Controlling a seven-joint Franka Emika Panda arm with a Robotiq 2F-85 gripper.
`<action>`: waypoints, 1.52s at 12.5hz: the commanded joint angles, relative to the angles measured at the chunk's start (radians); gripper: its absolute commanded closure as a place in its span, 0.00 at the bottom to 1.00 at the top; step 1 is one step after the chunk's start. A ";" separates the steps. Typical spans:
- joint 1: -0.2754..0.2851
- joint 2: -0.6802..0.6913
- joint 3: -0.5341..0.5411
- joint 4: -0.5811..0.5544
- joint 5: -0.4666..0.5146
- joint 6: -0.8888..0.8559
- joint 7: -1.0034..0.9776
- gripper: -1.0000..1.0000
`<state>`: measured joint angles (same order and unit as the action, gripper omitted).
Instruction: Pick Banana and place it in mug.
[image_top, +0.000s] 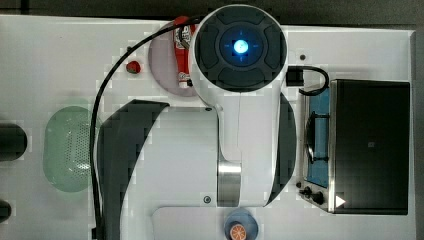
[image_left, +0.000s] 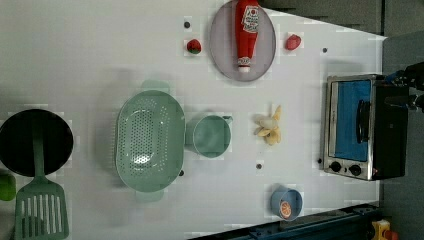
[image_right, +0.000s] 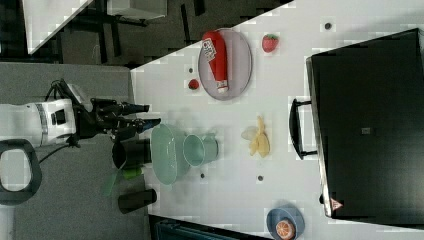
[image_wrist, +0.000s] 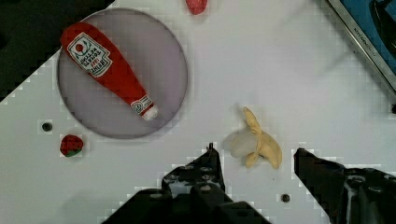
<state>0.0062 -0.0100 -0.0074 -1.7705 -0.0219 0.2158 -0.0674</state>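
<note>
Pre-grasp: nothing picked yet. The gripper (image_wrist: 254, 161) hangs well above the tabletop (image_left: 75, 60) with its fingers (image_wrist: 205, 170) spread fairly wide and empty; in the wrist view the banana (image_wrist: 257, 144) sits on the surface roughly between the two tips but far below them. In the right view the gripper (image_right: 142, 121) is parked high, off past the basket end of the tabletop. The banana (image_left: 270, 127) lies flat and partly peeled, pale flesh showing beside the yellow skin, apart from everything else. In the left view it sits between the mug (image_left: 210, 136) and the toaster oven (image_left: 357, 125), nearer the mug. The mug stands upright, mouth open and empty, just beside the green basket (image_left: 149, 141). The ketchup bottle (image_left: 246, 32) on its plate (image_left: 267, 50) is well clear of the path. Next move, as I read it: descend straight onto the banana, line the fingers up across its narrow width, close gently since it looks soft and loose-skinned, then lift and carry over the mug mouth. The mug is small, so the banana will likely need to go in end-first.
</note>
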 joint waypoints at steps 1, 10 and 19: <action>-0.031 -0.288 -0.014 -0.296 -0.006 -0.014 0.076 0.21; -0.030 -0.154 -0.007 -0.356 -0.006 0.109 -0.349 0.00; -0.030 0.195 -0.003 -0.448 -0.006 0.481 -1.036 0.00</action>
<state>-0.0416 0.1986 0.0020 -2.1953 -0.0302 0.6309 -0.9380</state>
